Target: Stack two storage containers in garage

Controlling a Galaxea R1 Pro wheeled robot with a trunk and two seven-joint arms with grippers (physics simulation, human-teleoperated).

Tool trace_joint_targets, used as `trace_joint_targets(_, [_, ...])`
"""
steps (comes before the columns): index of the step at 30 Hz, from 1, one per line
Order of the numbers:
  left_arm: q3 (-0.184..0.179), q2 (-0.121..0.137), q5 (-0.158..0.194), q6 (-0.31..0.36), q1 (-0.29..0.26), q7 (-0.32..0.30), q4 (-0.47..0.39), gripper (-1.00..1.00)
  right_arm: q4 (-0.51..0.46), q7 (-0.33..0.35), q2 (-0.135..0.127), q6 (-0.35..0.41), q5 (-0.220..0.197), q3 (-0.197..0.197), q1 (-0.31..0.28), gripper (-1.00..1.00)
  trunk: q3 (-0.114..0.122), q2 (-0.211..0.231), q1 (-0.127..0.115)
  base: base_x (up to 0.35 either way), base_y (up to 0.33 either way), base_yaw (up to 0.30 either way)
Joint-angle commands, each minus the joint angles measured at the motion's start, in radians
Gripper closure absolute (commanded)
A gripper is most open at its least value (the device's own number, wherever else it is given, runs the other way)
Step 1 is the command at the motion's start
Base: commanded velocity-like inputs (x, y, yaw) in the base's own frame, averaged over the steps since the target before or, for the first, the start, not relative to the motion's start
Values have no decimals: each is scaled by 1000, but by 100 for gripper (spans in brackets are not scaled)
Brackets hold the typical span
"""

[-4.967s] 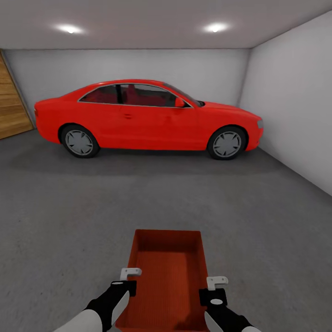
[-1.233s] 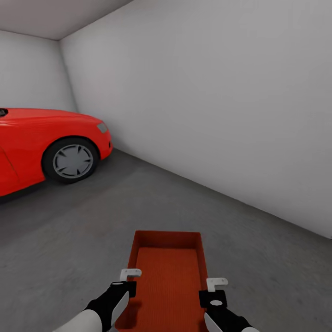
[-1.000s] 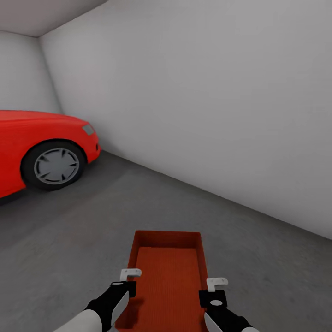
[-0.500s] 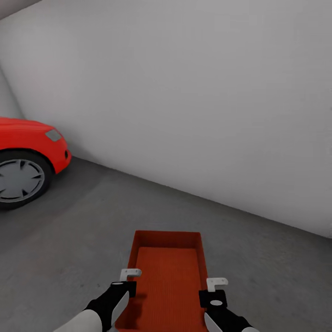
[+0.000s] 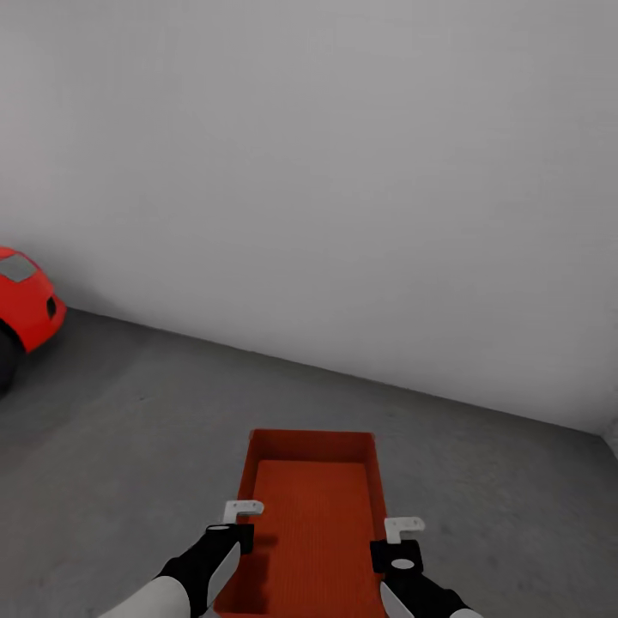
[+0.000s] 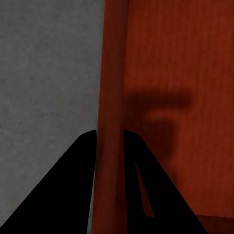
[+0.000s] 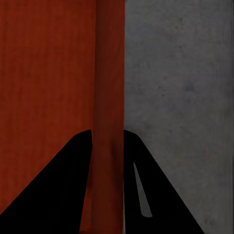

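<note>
While the robot faces a plain white wall [image 5: 343, 172] in the garage, an orange-red bin [image 5: 313, 506] hangs between both arms above the grey concrete floor [image 5: 129, 446]. The left gripper [image 5: 243, 515] has its jaws pinching the bin's left side wall [image 6: 111, 122], one finger on each face. The right gripper [image 5: 403, 528] has its jaws pinching the right side wall [image 7: 108, 122] likewise. A red car's nose [image 5: 26, 305] shows at the far left.

Red car [image 5: 24, 302] beside white wall [image 5: 343, 189]
</note>
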Motion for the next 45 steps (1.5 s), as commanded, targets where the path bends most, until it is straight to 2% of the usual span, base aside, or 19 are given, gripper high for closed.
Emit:
trace_joint_targets(1, [-9,5,-22,10,0,18,-5,100,3,-10,-4,-1,-13,-4,-1,100,-1,0,0,322,0,-291])
trace_joint_targets(22, [-9,5,-22,8,0,18,-6,100,3,-10,-4,-1,-13,-4,-1,100,-1,0,0,322,0,-289])
trace_joint_targets(45, [-8,5,-22,4,0,19,-10,100,3,-10,-7,-1,-13,-4,-1,100,-1,0,0,297,0,-17])
